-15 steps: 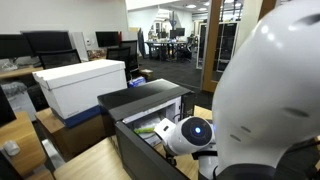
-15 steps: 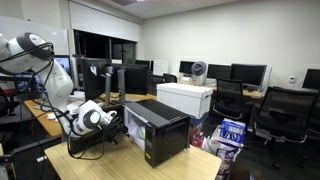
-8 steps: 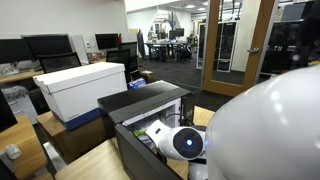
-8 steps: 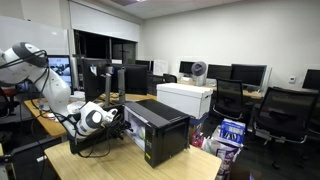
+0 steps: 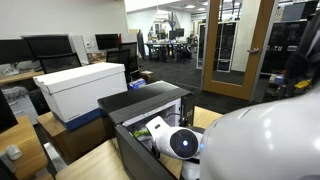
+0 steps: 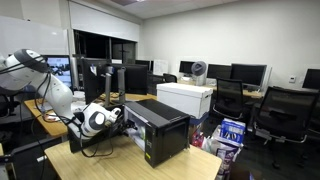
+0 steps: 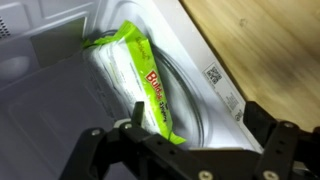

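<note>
Jaws: the gripper [image 7: 185, 142] has its jaws wide apart with nothing between them. Its dark, blocky fingers [image 7: 88, 150] show along the lower edge of the wrist view.
Gripper's place: at the open mouth of the microwave [image 5: 148, 98], pointing inward.
Thing nearest: a green packet [image 7: 135, 70] with red lettering lies inside the chamber, just ahead of the jaws and apart from them. It also shows as a green patch in an exterior view [image 5: 160, 127].
How it lies: lengthwise away from the jaws, on what looks like a glass turntable [image 7: 195, 95], with its far end near a side wall. It looks soft and crinkly, so it would likely give under a pinch.
Step in hand: as I read it, the reach-in toward the green packet, with no contact made yet.
What a grasp would call for: the jaws held apart and brought forward until they straddle the packet's narrow width. They would also need to stay clear of the chamber walls and the door frame.
Microwave body: black outside, white inside, with a small coded sticker [image 7: 213, 73] on the front frame.
Table: light wood [image 7: 270, 35], carrying the microwave.
Arm: the white arm [image 6: 42, 84] bends in from the side toward the opening.
Further off: a white box [image 6: 188, 98] stands behind the microwave. Beyond it are monitors [image 6: 248, 72] and office chairs [image 6: 285, 110].
</note>
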`<state>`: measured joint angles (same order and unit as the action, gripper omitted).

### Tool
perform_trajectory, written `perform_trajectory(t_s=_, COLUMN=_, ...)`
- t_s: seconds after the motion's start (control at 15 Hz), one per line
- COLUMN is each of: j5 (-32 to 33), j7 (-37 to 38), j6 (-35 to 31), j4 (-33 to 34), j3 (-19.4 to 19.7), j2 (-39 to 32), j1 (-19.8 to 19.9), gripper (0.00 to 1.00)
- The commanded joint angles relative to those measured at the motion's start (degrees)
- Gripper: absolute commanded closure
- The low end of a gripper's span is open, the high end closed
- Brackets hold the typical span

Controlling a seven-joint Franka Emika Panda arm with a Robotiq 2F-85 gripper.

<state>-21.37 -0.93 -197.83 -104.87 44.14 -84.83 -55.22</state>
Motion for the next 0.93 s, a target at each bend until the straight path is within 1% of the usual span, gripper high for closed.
perform_trajectory(t_s=0.0, j5=-1.94, j7=2.32, j6=0.00, j4=-0.46, j3=1.74, j2=0.26, j1=-0.33, gripper=0.00)
perform_trajectory(t_s=0.47, j5=-2.21, j7=3.69, j6=0.02, j4=-0.32, j3=2.59, j2=0.40, j1=1.61, gripper=0.00)
perform_trajectory(t_s=0.53, j5=-1.19, j7=3.01, j6=0.02, j4=-0.01, j3=2.17, j2=0.38, j1=1.51, gripper=0.00)
perform_trajectory(t_s=0.87, j5=-1.19, j7=3.03, j6=0.02, j4=0.32, j3=1.97, j2=0.38, j1=1.73, gripper=0.00)
